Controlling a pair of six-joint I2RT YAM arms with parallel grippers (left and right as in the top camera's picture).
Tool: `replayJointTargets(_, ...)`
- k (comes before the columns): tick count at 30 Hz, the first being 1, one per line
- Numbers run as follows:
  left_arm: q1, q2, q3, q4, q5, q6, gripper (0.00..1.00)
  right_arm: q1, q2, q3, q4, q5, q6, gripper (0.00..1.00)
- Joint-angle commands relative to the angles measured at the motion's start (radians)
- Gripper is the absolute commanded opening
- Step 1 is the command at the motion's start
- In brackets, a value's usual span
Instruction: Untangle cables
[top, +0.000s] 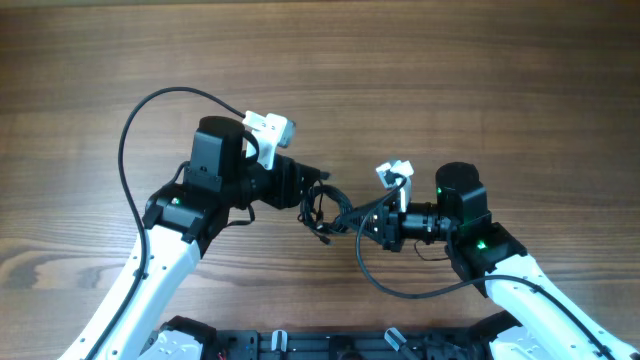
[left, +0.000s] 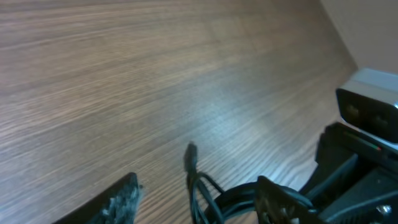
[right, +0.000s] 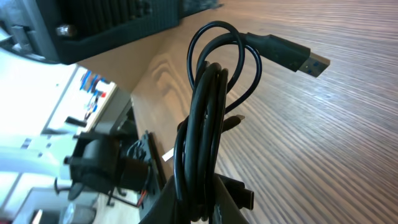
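Bundle of cables (top: 322, 208) sits mid-desk (top: 470, 80), strung between the two arms. I cannot tell whether it touches the wood.

Grip: right tool (top: 362, 226) is clamped on the bundle's near end. In the right wrist view the strands rise out of its grip and loop over, and one plug (right: 300, 60) juts off to the side.

Free side: left tool (top: 305, 196) stands apart, fingers (left: 121, 202) wide. In the left wrist view, strands and a small plug tip (left: 191, 155) lie in the gap, touching neither finger that I can see.

Key relation: the bundle's long axis runs roughly along the line joining the tools, one tool at each end. The left tool is unloaded and straddles the strands.

Judgement: next, the left tool closes on one strand only, then draws away from the right along that line. Risk: catching several strands would tighten the knot.
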Motion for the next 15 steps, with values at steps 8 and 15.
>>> replayJointTargets(8, -0.101, 0.072, 0.014, -0.049, 0.064, 0.109, 0.25, 0.003, -0.004, 0.001, 0.021, -0.09, -0.128, 0.05)
replayJointTargets(15, -0.078, 0.079, 0.014, -0.066, -0.329, -0.024, 0.04, 0.003, -0.004, 0.001, 0.021, -0.1, -0.127, 0.05)
